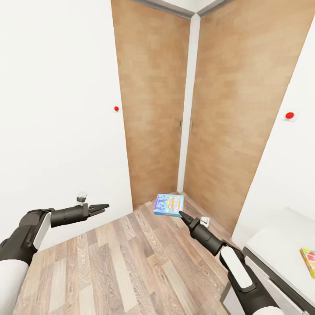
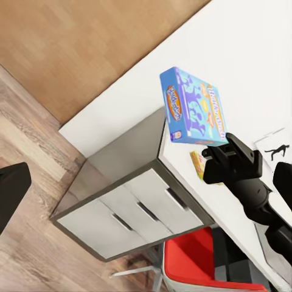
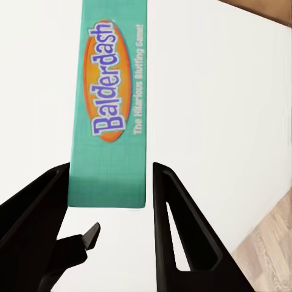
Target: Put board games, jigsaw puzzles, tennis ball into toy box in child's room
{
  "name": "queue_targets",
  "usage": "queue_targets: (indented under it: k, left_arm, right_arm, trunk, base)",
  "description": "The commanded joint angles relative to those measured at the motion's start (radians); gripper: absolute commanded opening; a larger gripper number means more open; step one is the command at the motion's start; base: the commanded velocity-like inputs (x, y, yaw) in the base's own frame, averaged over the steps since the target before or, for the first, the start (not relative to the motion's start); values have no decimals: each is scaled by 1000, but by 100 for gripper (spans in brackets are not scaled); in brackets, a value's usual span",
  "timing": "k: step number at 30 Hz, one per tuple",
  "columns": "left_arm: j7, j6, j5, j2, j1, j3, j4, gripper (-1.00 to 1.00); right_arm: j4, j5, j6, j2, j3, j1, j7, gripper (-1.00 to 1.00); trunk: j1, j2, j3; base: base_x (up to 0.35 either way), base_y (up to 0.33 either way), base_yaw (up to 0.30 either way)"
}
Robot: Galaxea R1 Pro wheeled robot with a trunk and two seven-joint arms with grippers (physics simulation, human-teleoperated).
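Note:
My right gripper (image 1: 180,213) is shut on the smaller blue board game (image 1: 169,205) and holds it in the air above the wood floor, in front of the wardrobe doors. In the right wrist view the box's teal edge (image 3: 109,109), lettered Balderdash, sits between the two black fingers (image 3: 176,225). The left wrist view shows the same box (image 2: 193,106) held up near the table (image 2: 243,207). My left gripper (image 1: 103,207) is open and holds nothing. The pale table (image 1: 280,236) shows at the lower right, with a bright jigsaw puzzle (image 1: 308,261) lying on it.
Two tall wooden wardrobe doors (image 1: 153,100) stand ahead between white walls. A grey drawer cabinet (image 2: 134,204) stands at the table's end, with a red chair (image 2: 201,261) beside it. Open wood floor (image 1: 131,262) lies between my arms.

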Motion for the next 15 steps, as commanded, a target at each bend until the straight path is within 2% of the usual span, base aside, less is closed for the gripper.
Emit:
queue_targets:
  k: [1, 7, 15]
  left_arm:
    - [-1, 7, 3, 1, -1, 0, 0, 100]
    - [2, 7, 3, 0, -1, 0, 0, 100]
    - [3, 8, 3, 0, -1, 0, 0, 100]
  right_arm:
    - [0, -9, 5, 0, 1, -1, -1, -100]
    - [0, -9, 5, -1, 1, -1, -1, -100]
    - [0, -9, 4, 0, 1, -1, -1, -100]
  trunk:
    - [1, -2, -2]
    - [1, -2, -2]
    - [1, -2, -2]
  base:
    - [0, 14, -280]
    - [0, 26, -280]
    - [0, 168, -280]
